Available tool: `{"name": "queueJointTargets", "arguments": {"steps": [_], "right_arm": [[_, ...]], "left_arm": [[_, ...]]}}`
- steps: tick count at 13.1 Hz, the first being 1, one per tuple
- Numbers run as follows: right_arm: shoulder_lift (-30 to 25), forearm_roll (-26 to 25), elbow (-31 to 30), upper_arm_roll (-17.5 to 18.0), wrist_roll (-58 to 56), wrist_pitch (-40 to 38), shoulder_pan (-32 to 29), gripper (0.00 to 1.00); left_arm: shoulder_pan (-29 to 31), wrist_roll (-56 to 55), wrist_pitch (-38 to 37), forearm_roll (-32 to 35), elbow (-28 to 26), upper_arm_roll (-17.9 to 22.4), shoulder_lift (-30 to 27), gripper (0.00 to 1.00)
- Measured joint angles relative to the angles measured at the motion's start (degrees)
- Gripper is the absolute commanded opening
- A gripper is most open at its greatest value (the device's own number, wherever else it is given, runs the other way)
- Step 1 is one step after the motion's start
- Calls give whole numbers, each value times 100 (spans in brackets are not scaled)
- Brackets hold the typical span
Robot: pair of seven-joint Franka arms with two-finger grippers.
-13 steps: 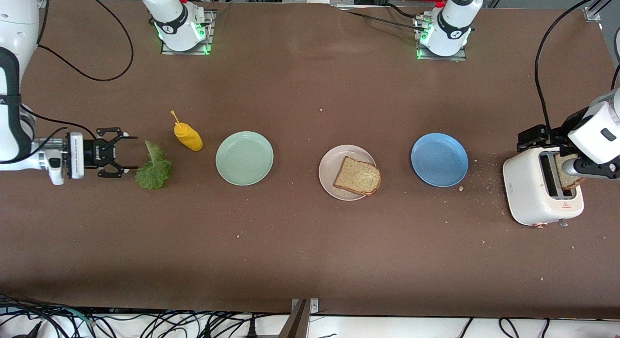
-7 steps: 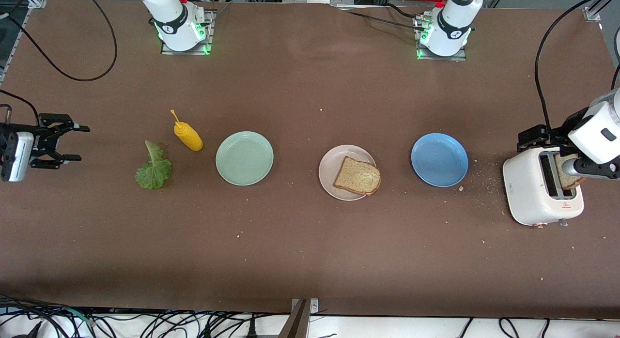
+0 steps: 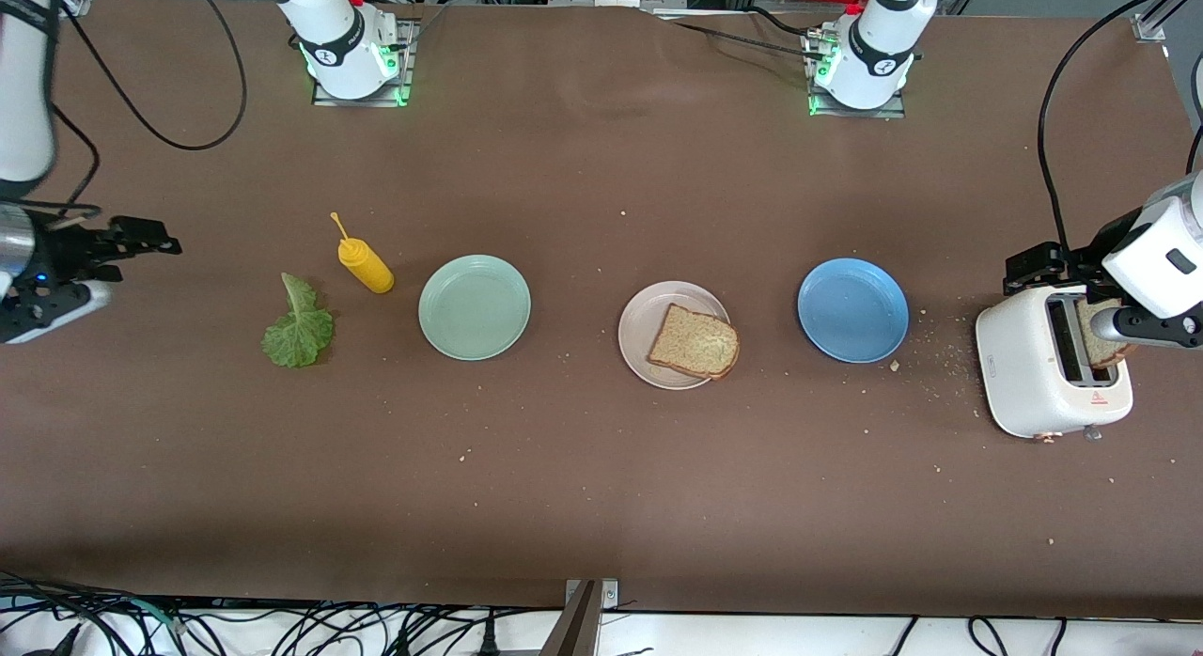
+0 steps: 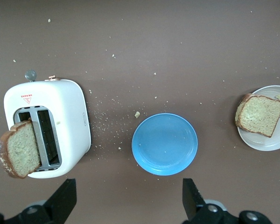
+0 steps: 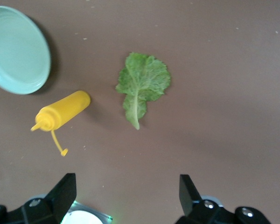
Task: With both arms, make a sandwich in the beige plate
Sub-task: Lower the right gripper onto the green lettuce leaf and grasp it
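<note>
Though lone, brown bread slice [image 3: 694, 341] (square)

The right gripper [image 3: 141, 252] is hanging at the right arm's end of the counter [image 3: 583, 506], its fingers [image 5: 65, 191] spread wide with nothing between them. The left gripper [image 4: 128, 198] is hovering at the left arm's end, fingers [image 4: 191, 196] likewise parted and gripping nothing.
</note>
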Motion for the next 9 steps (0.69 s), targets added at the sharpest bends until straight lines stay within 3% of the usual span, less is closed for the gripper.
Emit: {"name": "queueJointTargets", "arguments": {"steps": [9], "right_arm": [[25,-109,-3210,116,780,3804,372,98]], "left_arm": [[2,0,0,0,0,0,-1,100]]}}
